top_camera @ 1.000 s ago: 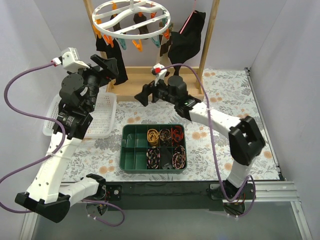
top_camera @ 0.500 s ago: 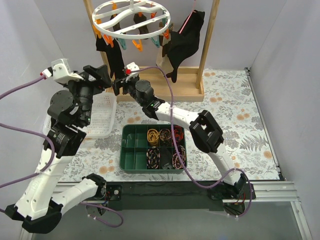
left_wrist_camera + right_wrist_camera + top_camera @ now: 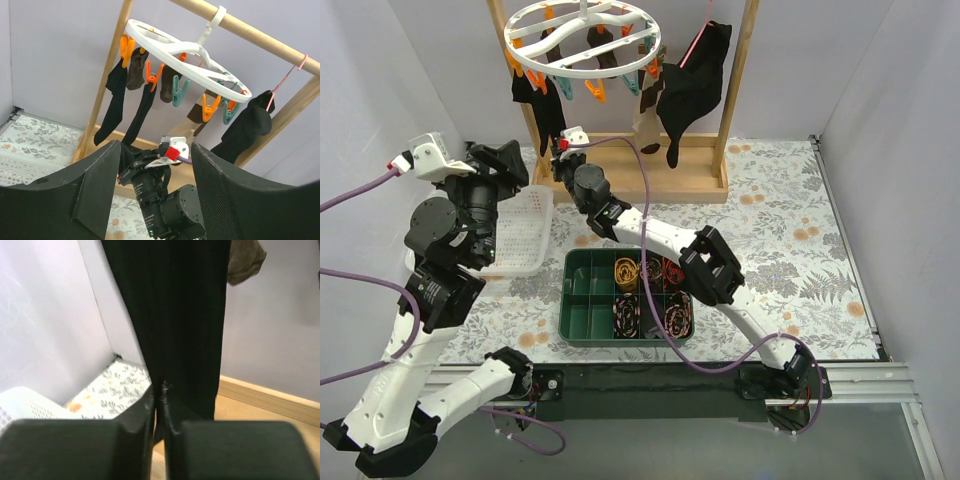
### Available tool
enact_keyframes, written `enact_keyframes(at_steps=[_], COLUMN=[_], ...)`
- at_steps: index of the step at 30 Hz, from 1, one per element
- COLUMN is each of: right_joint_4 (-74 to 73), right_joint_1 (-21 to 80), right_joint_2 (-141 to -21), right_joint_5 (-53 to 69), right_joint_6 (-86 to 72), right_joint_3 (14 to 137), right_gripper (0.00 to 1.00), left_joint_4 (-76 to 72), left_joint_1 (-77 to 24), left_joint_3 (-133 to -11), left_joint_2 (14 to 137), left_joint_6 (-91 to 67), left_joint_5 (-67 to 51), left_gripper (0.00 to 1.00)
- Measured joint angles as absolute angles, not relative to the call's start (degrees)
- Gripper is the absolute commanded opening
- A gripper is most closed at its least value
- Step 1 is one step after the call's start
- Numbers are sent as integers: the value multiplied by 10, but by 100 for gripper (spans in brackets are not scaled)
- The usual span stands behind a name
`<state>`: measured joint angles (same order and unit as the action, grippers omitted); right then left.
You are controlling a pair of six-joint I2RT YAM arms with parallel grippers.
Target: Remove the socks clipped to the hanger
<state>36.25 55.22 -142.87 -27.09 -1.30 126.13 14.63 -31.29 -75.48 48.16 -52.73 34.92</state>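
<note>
The white ring hanger (image 3: 582, 35) with orange and teal pegs hangs from the wooden rail, also seen in the left wrist view as the hanger (image 3: 185, 55). Black and brown socks (image 3: 142, 112) dangle from its pegs. My right gripper (image 3: 161, 390) is shut on the lower part of a long black sock (image 3: 175, 315), under the hanger's left side at the right gripper (image 3: 558, 160). My left gripper (image 3: 510, 158) is open and holds nothing, just left of it. In its own view the left gripper (image 3: 155, 195) frames the right wrist.
A white perforated basket (image 3: 520, 235) lies at the left. A green compartment tray (image 3: 582, 295) with rolled sock bundles sits in front. The wooden frame posts (image 3: 725, 100) and base stand at the back, with a black garment (image 3: 695, 85) on a pink strip hanging at the right.
My right arm swung left from the table's middle to the hanging black sock and shut on it. The left arm drew back to the left and its jaws narrowed somewhat.
</note>
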Motion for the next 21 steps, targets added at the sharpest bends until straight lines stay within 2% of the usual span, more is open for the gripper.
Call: enact_keyframes(at_steps=[2,10,21], right_joint_4=[366,345,305], right_joint_1=[555,579,584], right_joint_2=[-1417,-1264,-1017], right_joint_5=[-272,-255,-199], right_joint_6=[-6,18,26], right_joint_3=[1233,1020,865], right_gripper=[1,1,1], left_joint_4=[150,230,319], left_joint_1=[-315,-316,-316], left_joint_3=[-755,-816,-933], left_joint_2=[482,538,620], left_joint_6=[-530,-579,-691], left_joint_5=[344,301,197], left_gripper=[57,64,66])
